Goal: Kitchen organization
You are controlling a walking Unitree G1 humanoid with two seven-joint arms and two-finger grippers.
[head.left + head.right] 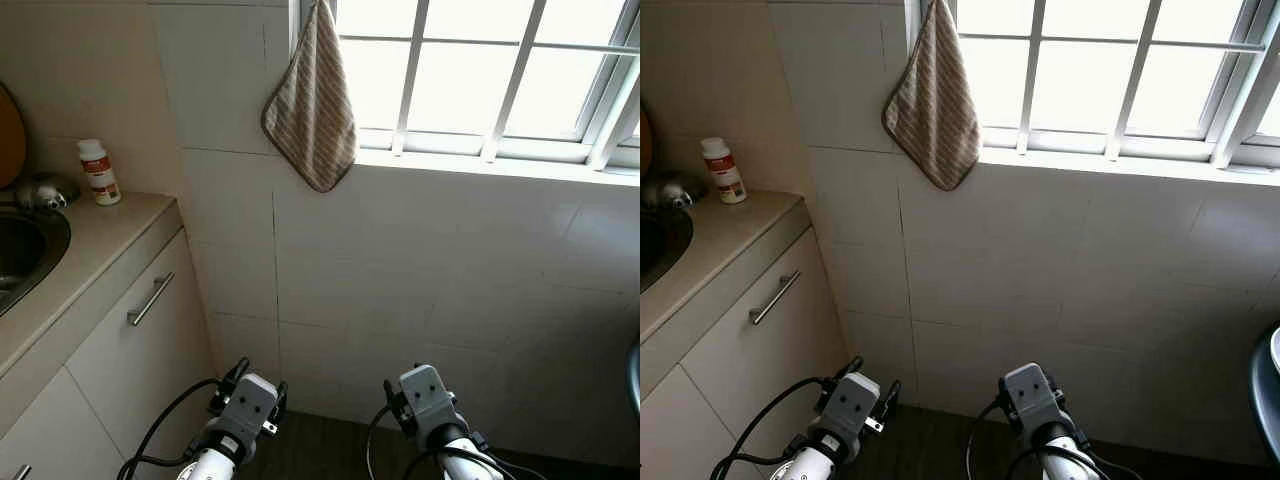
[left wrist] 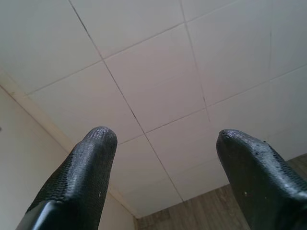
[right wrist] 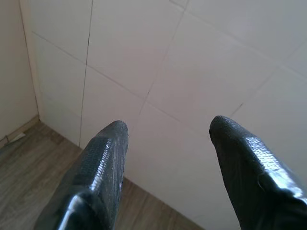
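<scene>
A striped beige cloth (image 1: 312, 105) hangs from the window frame on the tiled wall. On the counter (image 1: 95, 240) at the left stands a white bottle with a red label (image 1: 99, 172) beside a small metal object (image 1: 42, 192), next to the steel sink (image 1: 22, 250). Both arms are held low near the floor, facing the tiled wall. My left gripper (image 2: 165, 143) is open with nothing between its fingers. My right gripper (image 3: 168, 129) is open and holds nothing as well.
A cabinet door with a bar handle (image 1: 150, 298) sits under the counter at the left. A barred window (image 1: 500, 75) runs along the top right. A dark rounded edge (image 1: 634, 375) shows at far right. Wood-look floor (image 1: 320, 445) lies below the wall.
</scene>
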